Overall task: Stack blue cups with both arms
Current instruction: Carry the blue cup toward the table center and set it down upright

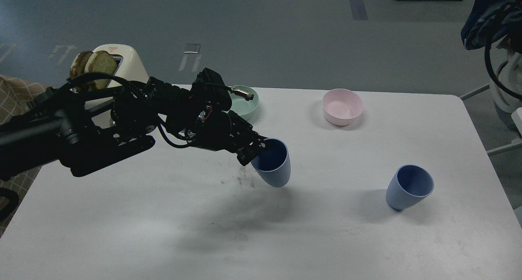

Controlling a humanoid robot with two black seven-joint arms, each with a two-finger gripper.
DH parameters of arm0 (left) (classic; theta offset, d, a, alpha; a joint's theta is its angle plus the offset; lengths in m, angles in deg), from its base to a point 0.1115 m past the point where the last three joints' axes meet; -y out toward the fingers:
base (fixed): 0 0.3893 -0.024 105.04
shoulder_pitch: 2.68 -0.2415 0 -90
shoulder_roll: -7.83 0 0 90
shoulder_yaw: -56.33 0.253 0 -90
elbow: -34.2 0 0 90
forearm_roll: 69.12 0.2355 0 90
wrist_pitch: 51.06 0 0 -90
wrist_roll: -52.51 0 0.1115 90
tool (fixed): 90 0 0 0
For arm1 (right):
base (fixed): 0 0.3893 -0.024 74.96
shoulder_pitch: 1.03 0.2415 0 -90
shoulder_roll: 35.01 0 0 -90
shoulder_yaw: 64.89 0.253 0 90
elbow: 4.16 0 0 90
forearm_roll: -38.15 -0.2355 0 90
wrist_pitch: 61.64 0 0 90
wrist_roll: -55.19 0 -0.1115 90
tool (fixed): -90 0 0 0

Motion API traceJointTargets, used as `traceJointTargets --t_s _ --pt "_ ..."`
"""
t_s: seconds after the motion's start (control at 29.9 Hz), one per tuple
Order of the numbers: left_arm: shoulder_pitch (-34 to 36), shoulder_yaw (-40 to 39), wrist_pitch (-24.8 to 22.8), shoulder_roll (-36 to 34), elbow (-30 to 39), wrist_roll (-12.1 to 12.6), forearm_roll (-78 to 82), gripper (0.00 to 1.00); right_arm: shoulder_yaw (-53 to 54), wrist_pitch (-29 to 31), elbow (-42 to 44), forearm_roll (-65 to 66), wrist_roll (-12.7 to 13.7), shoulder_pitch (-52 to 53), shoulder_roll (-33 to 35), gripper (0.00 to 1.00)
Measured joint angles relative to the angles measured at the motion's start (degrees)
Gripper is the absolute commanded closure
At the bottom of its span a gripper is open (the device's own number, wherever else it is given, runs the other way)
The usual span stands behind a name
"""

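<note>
My left arm reaches in from the left across the white table (122, 214). Its gripper (255, 147) is shut on the near-left rim of one blue cup (274, 165) and holds it tilted above the table's middle, mouth facing up and slightly left. The second blue cup (409, 187) stands alone on the table at the right, leaning slightly, mouth up. The two cups are well apart. Of my right arm only a dark blue cover and cables (487, 16) show at the top right edge; its gripper is out of view.
A cream toaster (124, 61) with two bread slices stands at the back left, partly behind my arm. A pale green bowl (249, 105) is half hidden behind my left wrist. A pink bowl (342, 106) sits at the back right. Dark smudges mark the table's middle.
</note>
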Motion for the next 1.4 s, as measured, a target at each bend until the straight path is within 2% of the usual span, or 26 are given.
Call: traceJointTargets --t_s 0.13,0.27,0.43,0.67,0.8,1.0,1.04,1.07,1.17,1.2,1.27,1.37,1.4 --pt "3.2 4.3 0.0 4.1 -4.3 1.8 0.0 1.00 -0.1 0.0 -0.1 0.1 0.0 0.0 -1.4 0.00" --pt "5.1 7.0 0.0 6.2 -6.3 2.0 0.0 1.00 -0.1 0.0 0.0 0.1 0.0 0.0 -1.7 0.00" --pt "5.4 8.3 0.0 7.3 -7.1 2.2 -0.1 1.00 -0.1 0.0 0.0 0.1 0.0 -0.3 -1.8 0.00" --pt "4.9 10.0 0.0 8.9 -8.1 4.6 -0.1 1.00 -0.1 0.0 0.0 0.1 0.0 -0.6 -1.8 0.00" --pt "4.7 10.0 0.0 9.6 -9.0 4.9 -0.1 0.97 -0.1 0.0 -0.1 0.1 0.0 -0.8 -1.7 0.00" --pt "4.4 10.0 0.0 10.5 -9.1 5.0 -0.1 0.73 -0.1 0.0 -0.5 0.0 0.0 -1.2 -1.2 0.00" --pt "4.4 10.0 0.0 10.8 -9.1 5.0 -0.1 0.62 -0.1 0.0 -0.6 0.0 0.0 -1.3 -1.1 0.00" --pt "4.4 10.0 0.0 10.9 -9.1 5.0 -0.1 0.57 -0.1 0.0 -0.6 0.0 0.0 -1.3 -1.0 0.00" --pt "4.4 10.0 0.0 11.3 -9.1 5.0 -0.6 0.49 -0.2 0.0 -0.7 0.0 0.0 -1.3 -0.9 0.00" --pt "4.4 10.0 0.0 11.3 -9.1 5.0 -0.8 0.49 -0.2 0.0 -0.7 0.0 0.0 -1.3 -0.8 0.00" --pt "4.7 10.0 0.0 11.3 -9.1 5.0 -1.0 0.33 -0.2 0.0 -0.7 0.0 0.0 -1.3 -0.8 0.00" --pt "5.0 9.5 0.0 11.1 -9.0 4.9 -1.3 0.17 -0.2 0.0 -0.8 0.0 0.0 -1.5 -0.2 0.00" --pt "5.1 9.3 0.0 10.9 -8.9 4.8 -1.8 0.17 -0.2 0.0 -0.9 0.0 0.0 -1.6 0.0 0.00"
